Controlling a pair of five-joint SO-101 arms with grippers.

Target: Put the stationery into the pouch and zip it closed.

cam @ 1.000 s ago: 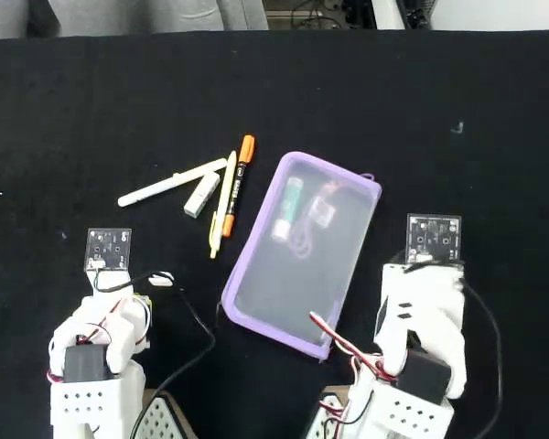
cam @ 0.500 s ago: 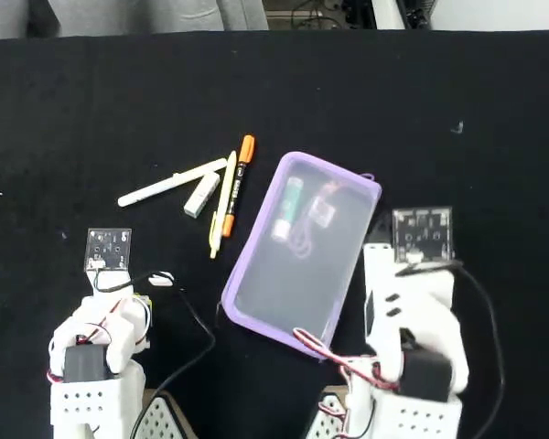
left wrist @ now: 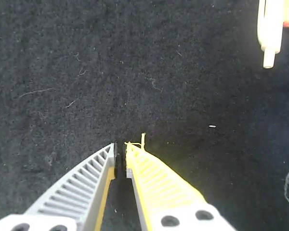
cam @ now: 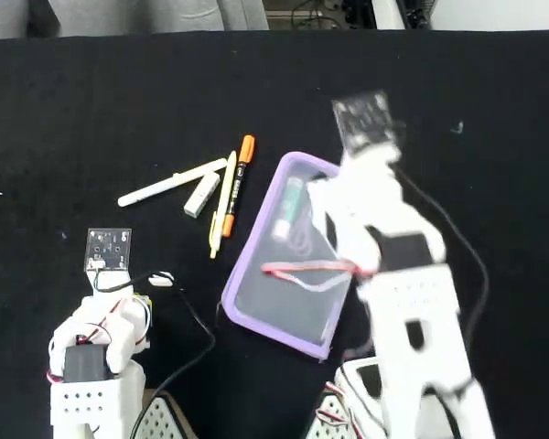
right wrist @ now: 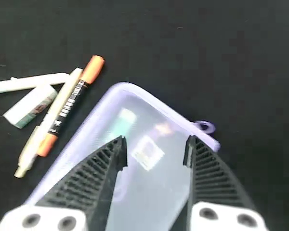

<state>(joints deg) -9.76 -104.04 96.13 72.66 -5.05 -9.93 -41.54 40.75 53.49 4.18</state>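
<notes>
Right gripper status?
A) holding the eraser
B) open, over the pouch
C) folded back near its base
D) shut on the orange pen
B: in the right wrist view the right gripper has its fingers spread apart with the purple pouch showing between them, and the orange pen lies on the table beside the pouch.

Count on table (cam: pixel 73 91):

- pouch (cam: pixel 265 302) ×1, clear with purple trim.
- Loose stationery toward 9–10 o'clock of it ×4:
  - orange marker (cam: pixel 237 183) ×1
  - yellow pen (cam: pixel 222 206) ×1
  - white pen (cam: pixel 169 183) ×1
  - white eraser (cam: pixel 201 195) ×1
- Inside pouch ×2:
  - green-and-white stick (cam: pixel 291 206) ×1
  - small item (right wrist: pixel 149 153) ×1, kind unclear
- End effectors ×2: left end effector (left wrist: pixel 120 149), right end effector (right wrist: pixel 154 144).
</notes>
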